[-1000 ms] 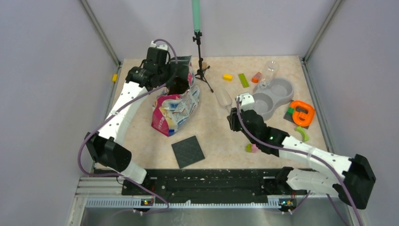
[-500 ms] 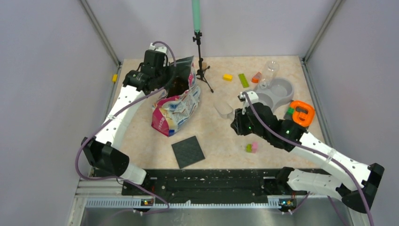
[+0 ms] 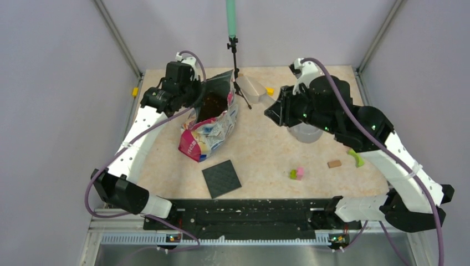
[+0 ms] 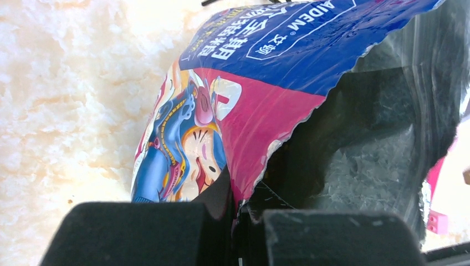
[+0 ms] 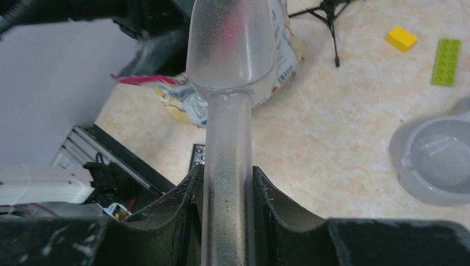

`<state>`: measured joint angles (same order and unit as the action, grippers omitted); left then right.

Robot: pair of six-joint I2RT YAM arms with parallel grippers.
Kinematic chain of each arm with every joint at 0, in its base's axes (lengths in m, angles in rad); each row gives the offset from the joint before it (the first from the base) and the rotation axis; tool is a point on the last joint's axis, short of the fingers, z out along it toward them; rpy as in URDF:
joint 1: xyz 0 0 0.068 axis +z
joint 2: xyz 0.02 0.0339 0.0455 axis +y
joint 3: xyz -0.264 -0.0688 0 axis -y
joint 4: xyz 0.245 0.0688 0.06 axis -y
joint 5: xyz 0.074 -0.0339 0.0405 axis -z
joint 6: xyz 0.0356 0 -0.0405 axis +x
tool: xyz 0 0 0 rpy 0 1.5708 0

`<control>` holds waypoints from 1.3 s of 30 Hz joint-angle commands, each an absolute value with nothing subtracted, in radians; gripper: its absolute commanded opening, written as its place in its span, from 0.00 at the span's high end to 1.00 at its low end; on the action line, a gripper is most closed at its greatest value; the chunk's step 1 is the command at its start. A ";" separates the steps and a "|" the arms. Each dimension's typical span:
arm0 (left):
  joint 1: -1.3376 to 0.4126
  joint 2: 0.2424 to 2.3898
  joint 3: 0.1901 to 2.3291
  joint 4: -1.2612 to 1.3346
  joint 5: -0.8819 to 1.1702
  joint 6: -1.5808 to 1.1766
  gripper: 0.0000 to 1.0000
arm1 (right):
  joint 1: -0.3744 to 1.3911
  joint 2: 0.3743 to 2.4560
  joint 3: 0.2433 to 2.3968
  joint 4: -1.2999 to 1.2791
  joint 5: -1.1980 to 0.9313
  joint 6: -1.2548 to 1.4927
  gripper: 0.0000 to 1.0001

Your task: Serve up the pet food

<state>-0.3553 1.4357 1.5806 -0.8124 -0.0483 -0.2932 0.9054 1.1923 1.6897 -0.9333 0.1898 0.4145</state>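
On the beige bench (image 3: 260,149) a black square mat (image 3: 221,178) lies flat near the front edge. At the back stands a small black tripod (image 3: 238,82), which carries an upright green rod (image 3: 231,16). To its right lie a yellow brick (image 5: 401,38) and a flat green brick (image 5: 446,62), apart from each other. A pink block (image 3: 300,173) touches a green block (image 3: 292,174). Further right are a brown block (image 3: 334,163) and a curved green piece (image 3: 356,158). A small yellow piece (image 3: 134,91) sits at the left edge.
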 commanded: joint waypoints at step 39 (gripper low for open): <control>-0.608 1.487 1.499 -0.639 -0.086 -0.183 1.00 | 0.869 1.302 1.181 -0.748 0.063 0.801 1.00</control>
<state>-0.6357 1.4712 1.4059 -0.6342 0.1112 -0.2886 0.8787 1.2594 1.2472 -0.8841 0.0925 0.7792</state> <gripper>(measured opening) 0.010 0.299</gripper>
